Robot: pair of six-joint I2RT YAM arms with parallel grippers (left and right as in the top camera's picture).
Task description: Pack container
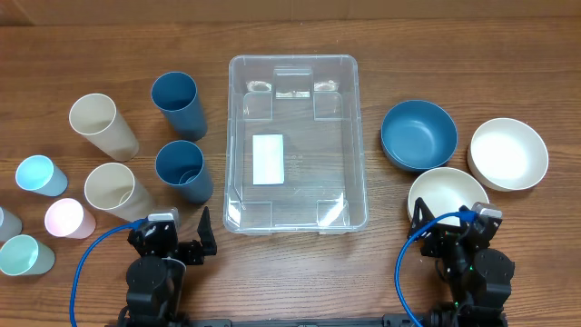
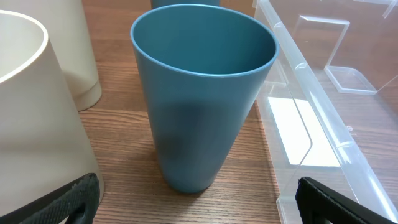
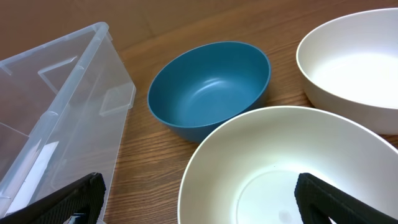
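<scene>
The clear plastic container (image 1: 293,73) stands in the middle of the table, empty, with a white label on its base. Its wall also shows in the left wrist view (image 2: 323,124) and the right wrist view (image 3: 56,118). My left gripper (image 1: 186,245) is open near the front edge, just in front of a dark blue cup (image 1: 183,170) (image 2: 199,93). My right gripper (image 1: 454,238) is open, just in front of a cream bowl (image 1: 447,193) (image 3: 280,168). Neither gripper holds anything.
Left of the container stand another dark blue cup (image 1: 178,102), two beige cups (image 1: 103,125) (image 1: 115,191), a light blue cup (image 1: 40,176), a pink cup (image 1: 69,218) and pale green ones (image 1: 25,255). Right of it are a blue bowl (image 1: 418,134) and a white bowl (image 1: 508,153).
</scene>
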